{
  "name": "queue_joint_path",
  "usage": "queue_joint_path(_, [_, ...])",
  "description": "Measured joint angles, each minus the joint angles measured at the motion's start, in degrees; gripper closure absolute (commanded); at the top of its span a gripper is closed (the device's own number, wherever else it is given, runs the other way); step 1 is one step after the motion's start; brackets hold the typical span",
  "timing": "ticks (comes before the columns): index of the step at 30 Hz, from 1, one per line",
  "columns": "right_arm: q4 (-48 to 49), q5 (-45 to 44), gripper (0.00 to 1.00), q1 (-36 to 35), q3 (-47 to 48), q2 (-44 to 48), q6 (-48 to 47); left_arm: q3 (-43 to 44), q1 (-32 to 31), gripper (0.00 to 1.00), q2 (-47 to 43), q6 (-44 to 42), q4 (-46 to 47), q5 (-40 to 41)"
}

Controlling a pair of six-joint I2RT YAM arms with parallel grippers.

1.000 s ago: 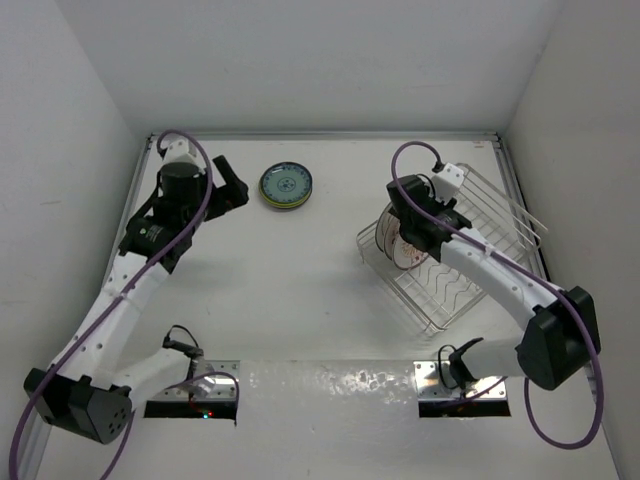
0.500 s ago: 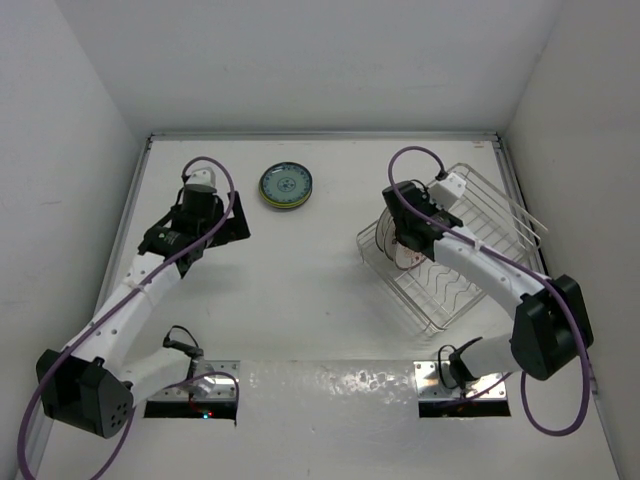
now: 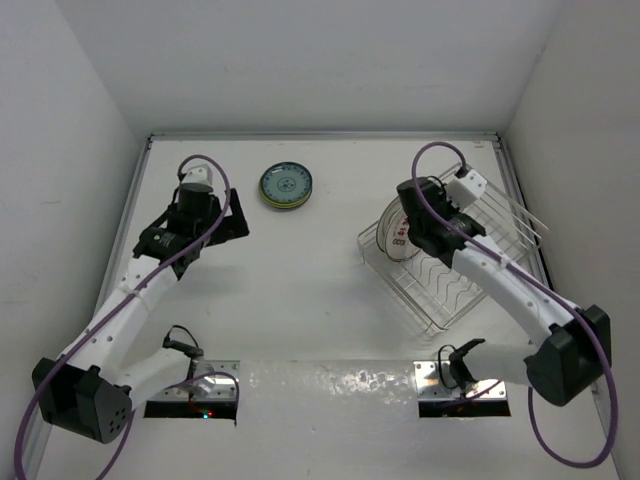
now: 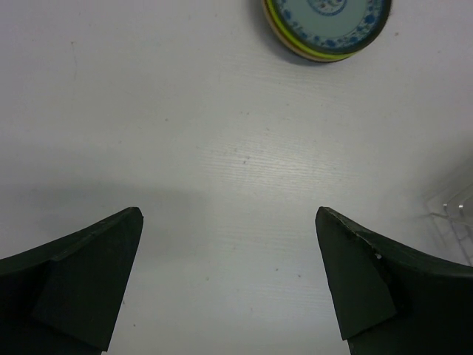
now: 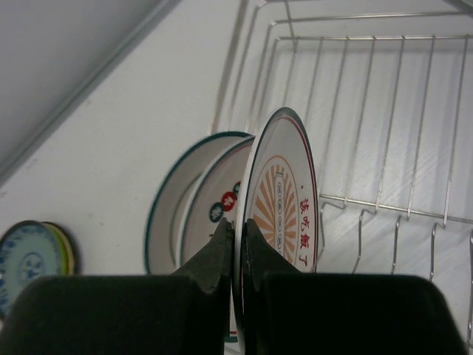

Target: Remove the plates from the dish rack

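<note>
The dish rack (image 3: pixel 432 322) stands at the right of the table, with upright plates in its near-left corner. My right gripper (image 3: pixel 414 226) is shut on the rim of a white plate with an orange sunburst (image 5: pixel 284 200); in the right wrist view the jaws (image 5: pixel 236 225) pinch its edge. Two more white plates (image 5: pixel 177 214) with teal rims stand just behind it. A stack of small plates (image 3: pixel 286 186), teal-patterned one on top, lies at the back middle. My left gripper (image 3: pixel 238 214) hangs open to the left of that stack (image 4: pixel 327 22), nothing between its fingers (image 4: pixel 89 274).
The rack's wire wall and tines (image 5: pixel 384 111) fill the space right of the gripped plate. A raised table edge runs along the back and both sides (image 3: pixel 320 135). The rack's corner (image 4: pixel 454 218) shows at the right of the left wrist view.
My right gripper has shut on the sunburst plate's rim and risen slightly with it. The left arm has moved down and slightly towards the front, still open.
</note>
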State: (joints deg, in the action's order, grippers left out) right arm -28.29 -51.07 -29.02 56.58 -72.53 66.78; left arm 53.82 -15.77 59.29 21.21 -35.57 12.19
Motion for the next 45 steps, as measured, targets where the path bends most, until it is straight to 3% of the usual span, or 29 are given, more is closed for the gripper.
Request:
queue_joint_path(5, [5.11, 5.07, 1.00, -0.33, 2.14, 5.81, -11.85, 3.45, 0.00, 0.00, -3.02, 3.26, -0.04, -3.93])
queue_joint_path(12, [7.10, 15.85, 1.00, -9.68, 17.79, 4.42, -45.40, 5.86, 0.00, 0.00, -5.99, 13.35, 8.70, -22.36])
queue_joint_path(18, [-0.13, 35.41, 1.00, -16.70, 24.46, 3.80, -70.69, 0.76, 0.00, 0.00, -4.31, 26.18, 22.21, -36.30])
queue_joint_path(23, [-6.10, 40.87, 1.00, -25.77, 22.86, 0.98, -85.09, -3.41, 0.04, 0.00, -1.90, 32.39, 26.43, -40.65])
queue_joint_path(27, [-4.74, 43.23, 1.00, -31.82, 16.94, -2.19, -91.56, -3.08, 0.13, 0.00, -2.54, 31.28, 20.70, -32.48])
queue_joint_path(33, [2.91, 43.78, 1.00, -37.42, 8.07, -8.33, -95.32, 0.37, 1.90, 0.00, -5.09, 27.15, 7.58, -7.32])
queue_joint_path(37, [13.38, 43.21, 1.00, -38.82, 0.66, -10.93, -95.25, 2.51, 3.34, 0.00, -5.95, 23.96, 1.40, 5.88])
queue_joint_path(45, [32.83, 40.41, 0.93, -39.10, -8.50, -19.08, -92.87, 4.00, 3.61, 0.00, -6.05, 15.37, -1.18, 13.35])
